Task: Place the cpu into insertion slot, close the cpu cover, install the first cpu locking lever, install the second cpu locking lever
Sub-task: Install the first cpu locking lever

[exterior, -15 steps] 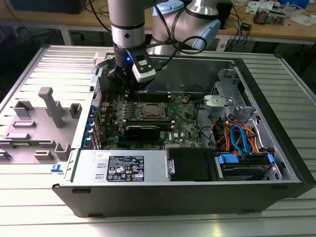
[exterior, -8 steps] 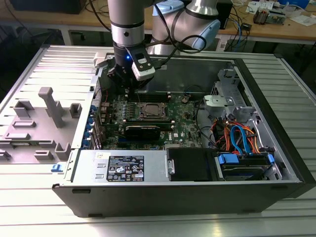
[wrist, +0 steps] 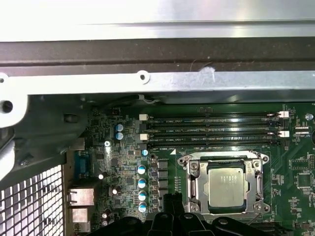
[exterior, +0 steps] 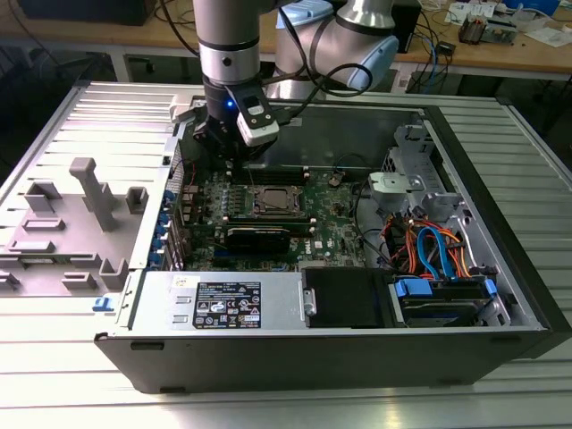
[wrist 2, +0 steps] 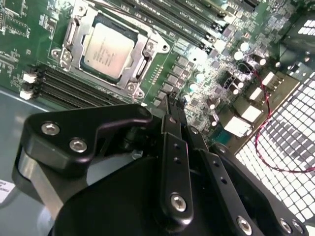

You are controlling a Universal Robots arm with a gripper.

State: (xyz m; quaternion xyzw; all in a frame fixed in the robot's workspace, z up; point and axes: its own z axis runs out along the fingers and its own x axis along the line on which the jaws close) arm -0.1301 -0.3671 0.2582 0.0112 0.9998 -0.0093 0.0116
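Observation:
The cpu [wrist 2: 107, 45] [wrist: 226, 183] [exterior: 275, 200], a silver-grey square chip, lies flat in the insertion slot [wrist: 263, 160] on the green board. The silver cpu cover [wrist 2: 142, 63] [wrist: 193, 184] lies down around it, framing the chip through its window. My gripper [wrist 2: 173, 105] [wrist: 170, 199] [exterior: 225, 152] hovers above the board beside the socket, off toward the exterior view's left and rear. Its two black fingers are pressed together with nothing between them. The gripper touches neither the chip nor the cover. I cannot make out how the locking levers stand.
Long black memory slots [wrist: 211, 125] [wrist 2: 64, 88] flank the socket. The case's metal wall [wrist: 157, 81] and perforated rear panel [wrist 2: 280, 147] stand close to the gripper. A red wire [wrist 2: 261, 113] loops nearby. Power supply [exterior: 223, 304], drive cables [exterior: 429, 250], grey fixture [exterior: 80, 214].

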